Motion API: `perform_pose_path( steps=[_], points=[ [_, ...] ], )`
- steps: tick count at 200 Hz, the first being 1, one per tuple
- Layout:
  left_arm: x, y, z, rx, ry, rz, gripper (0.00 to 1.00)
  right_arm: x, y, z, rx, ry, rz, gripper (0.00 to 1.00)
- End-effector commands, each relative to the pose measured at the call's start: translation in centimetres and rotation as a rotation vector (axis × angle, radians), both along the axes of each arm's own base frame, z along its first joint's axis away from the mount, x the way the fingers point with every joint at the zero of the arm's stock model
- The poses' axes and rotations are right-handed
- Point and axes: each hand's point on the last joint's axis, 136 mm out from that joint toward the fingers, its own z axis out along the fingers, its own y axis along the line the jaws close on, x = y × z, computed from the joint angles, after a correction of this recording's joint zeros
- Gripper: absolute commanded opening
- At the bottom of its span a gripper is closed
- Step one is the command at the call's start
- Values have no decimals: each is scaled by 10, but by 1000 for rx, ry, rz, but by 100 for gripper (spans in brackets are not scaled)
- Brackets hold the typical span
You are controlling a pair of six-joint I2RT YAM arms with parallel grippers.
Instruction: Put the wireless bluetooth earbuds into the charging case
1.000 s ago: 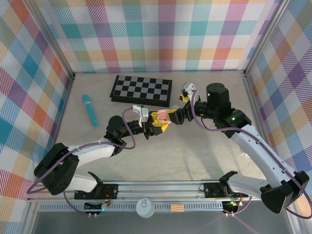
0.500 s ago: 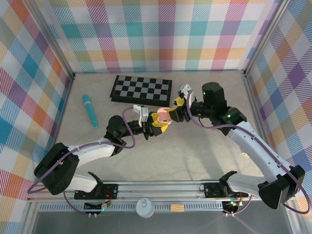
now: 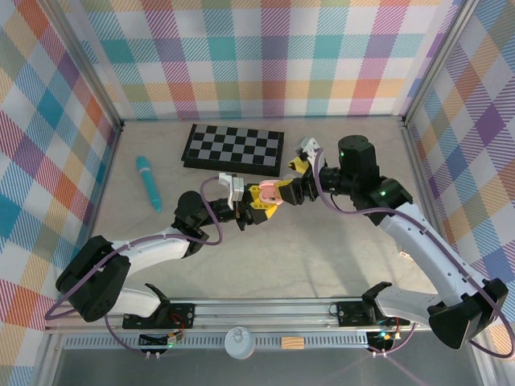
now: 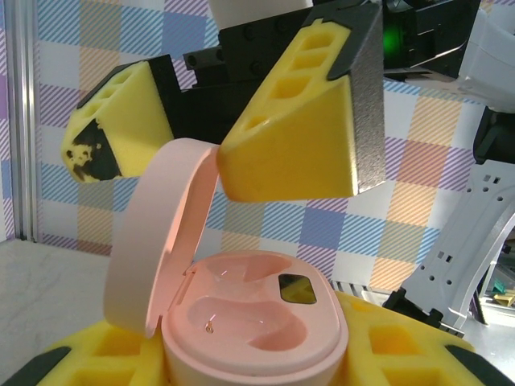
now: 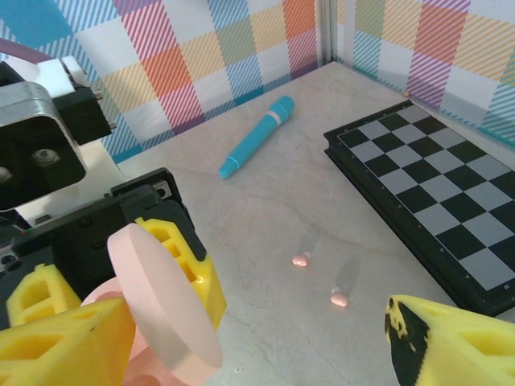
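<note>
Plainly, our left fingers point(image 4: 394, 358) clamp the pink charging case point(image 4: 249, 322), its lid point(image 4: 153, 241) swung up and both wells empty. Our right fingers point(image 4: 298, 145) stand apart at that lid. Two pink earbuds point(image 5: 301, 260) lie on the desk point(image 5: 241, 217) near the chessboard point(image 5: 434, 209).
</note>
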Motion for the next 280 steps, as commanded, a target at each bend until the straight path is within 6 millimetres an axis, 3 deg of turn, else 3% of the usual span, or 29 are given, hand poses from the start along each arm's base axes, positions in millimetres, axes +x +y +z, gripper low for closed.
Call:
perform_pose_path(
  steps=[1, 60, 119, 152, 230, 280],
  points=[
    [-6, 6, 18, -46, -66, -11, 32, -9, 3, 14, 36, -36, 52, 83],
    [-5, 6, 19, -51, -58, -17, 32, -15, 6, 13, 38, -66, 105, 81],
    [8, 18, 11, -50, -37, 42, 32, -14, -12, 26, 84, -137, -16, 86],
    [6, 19, 15, -52, -43, 31, 32, -20, -1, 19, 74, -106, 71, 79],
    [-5, 18, 18, -52, -36, -30, 32, -2, 33, 11, 69, -108, 195, 39],
    [-4, 19, 17, -56, -28, -22, 32, -15, 36, 9, 76, -90, 265, 4]
  ],
)
